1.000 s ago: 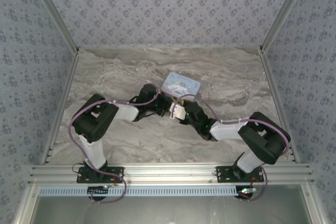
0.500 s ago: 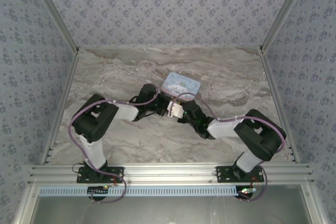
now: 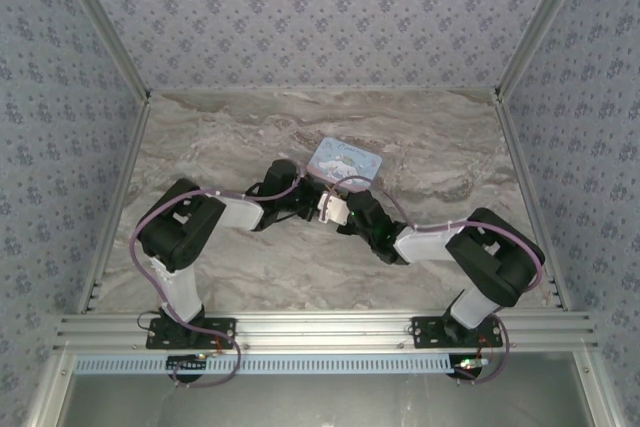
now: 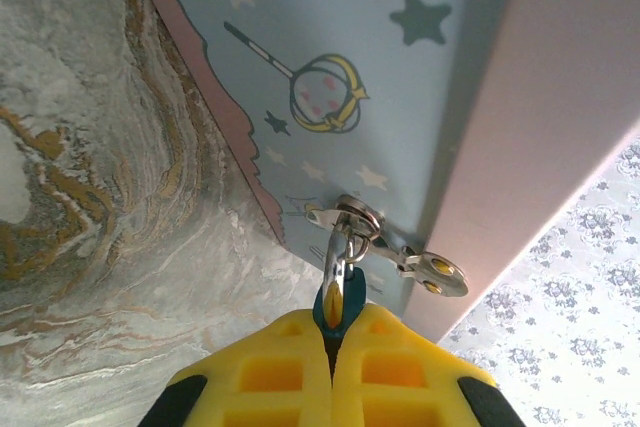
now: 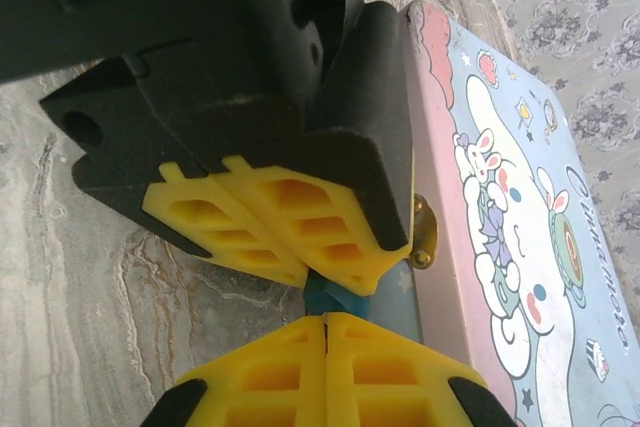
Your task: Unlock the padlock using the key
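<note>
Steadying the padlock (image 4: 333, 305) is the left gripper's (image 4: 333, 327) job here: its yellow pads are pressed together on the little teal body. That pinch should be firm and level, so that the keyhole end faces the right gripper (image 5: 325, 335) squarely. The right gripper meets it nose to nose, its own pads pressed together with no gap. A sliver of teal shows just where the two sets of tips meet, but I cannot tell whether the key sits between the right pads, as nothing of it can be made out. For the step in hand, I judge that the key must go in straight along the lock's axis and then be turned gently by a wrist roll, without dragging the tin (image 4: 330, 37) by its hasp (image 4: 352, 217). The padlock is tiny and blue-teal, with a thin bright shackle (image 4: 338, 252) threaded through the hasp on the tin's side wall. The tin lies near the middle of the tabletop (image 3: 220, 137), somewhat toward its far edge.
</note>
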